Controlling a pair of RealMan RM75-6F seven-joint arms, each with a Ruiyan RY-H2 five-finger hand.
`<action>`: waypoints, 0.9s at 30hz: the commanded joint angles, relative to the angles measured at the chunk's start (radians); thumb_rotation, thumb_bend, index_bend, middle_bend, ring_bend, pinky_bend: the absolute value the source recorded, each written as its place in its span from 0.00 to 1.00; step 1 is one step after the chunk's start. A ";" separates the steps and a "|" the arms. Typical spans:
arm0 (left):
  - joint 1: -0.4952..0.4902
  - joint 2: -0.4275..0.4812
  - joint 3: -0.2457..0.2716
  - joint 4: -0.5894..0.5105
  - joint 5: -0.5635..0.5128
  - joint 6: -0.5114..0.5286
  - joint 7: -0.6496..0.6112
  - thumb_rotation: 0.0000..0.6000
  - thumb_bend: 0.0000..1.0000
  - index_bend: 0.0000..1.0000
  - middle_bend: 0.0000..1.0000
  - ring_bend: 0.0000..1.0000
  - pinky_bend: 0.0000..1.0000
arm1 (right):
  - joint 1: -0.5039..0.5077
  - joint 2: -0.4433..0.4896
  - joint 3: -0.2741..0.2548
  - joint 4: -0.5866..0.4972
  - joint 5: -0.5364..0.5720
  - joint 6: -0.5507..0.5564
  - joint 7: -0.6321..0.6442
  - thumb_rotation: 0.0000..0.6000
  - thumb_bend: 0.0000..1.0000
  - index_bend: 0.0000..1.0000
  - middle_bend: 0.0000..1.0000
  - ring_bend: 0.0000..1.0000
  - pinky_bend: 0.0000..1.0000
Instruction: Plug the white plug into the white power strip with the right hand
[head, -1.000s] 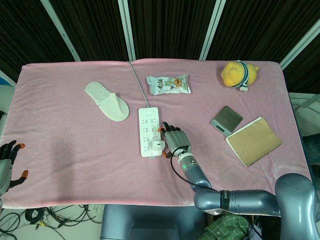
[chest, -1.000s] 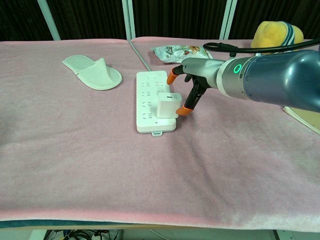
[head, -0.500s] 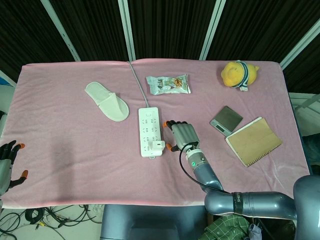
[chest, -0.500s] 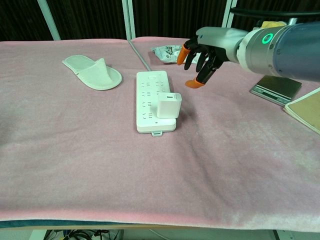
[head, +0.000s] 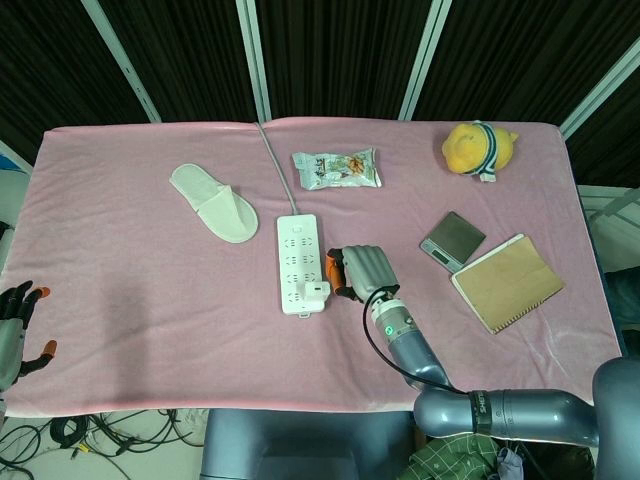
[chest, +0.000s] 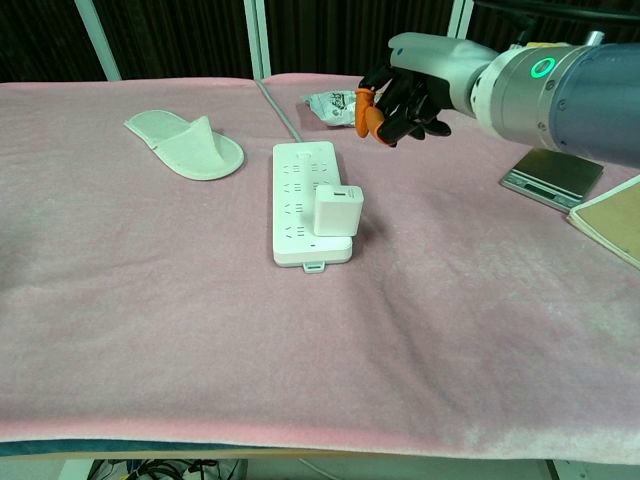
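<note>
The white power strip (head: 301, 262) (chest: 308, 213) lies mid-table with its cord running to the far edge. A white plug (head: 317, 291) (chest: 337, 210) stands seated in its near end. My right hand (head: 361, 271) (chest: 400, 92) hovers above the cloth to the right of the strip, fingers curled into a fist with nothing in them, clear of the plug. My left hand (head: 18, 325) hangs off the table's left front corner with fingers spread, holding nothing.
A white slipper (head: 213, 202) lies left of the strip, a snack packet (head: 337, 168) behind it. A yellow plush toy (head: 479, 147), a small scale (head: 452, 240) and a brown notebook (head: 507, 281) occupy the right side of the pink cloth.
My right hand let go of the plug, rose away from the strip to the right, and curled its fingers into a fist. The plug stays in the strip.
</note>
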 joint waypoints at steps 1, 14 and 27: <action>-0.001 0.001 0.000 0.000 -0.002 -0.002 -0.001 1.00 0.34 0.14 0.03 0.00 0.00 | 0.005 -0.021 0.004 0.012 -0.014 0.012 0.007 1.00 0.64 0.84 0.75 0.81 0.88; -0.003 0.005 0.001 0.000 -0.004 -0.012 -0.010 1.00 0.34 0.14 0.03 0.00 0.00 | 0.119 -0.081 -0.008 0.060 0.148 -0.021 -0.166 1.00 0.64 0.91 0.80 0.85 0.88; -0.005 0.009 0.002 0.000 -0.003 -0.018 -0.017 1.00 0.34 0.14 0.03 0.00 0.00 | 0.186 -0.110 -0.017 0.112 0.293 -0.031 -0.249 1.00 0.64 0.92 0.80 0.85 0.88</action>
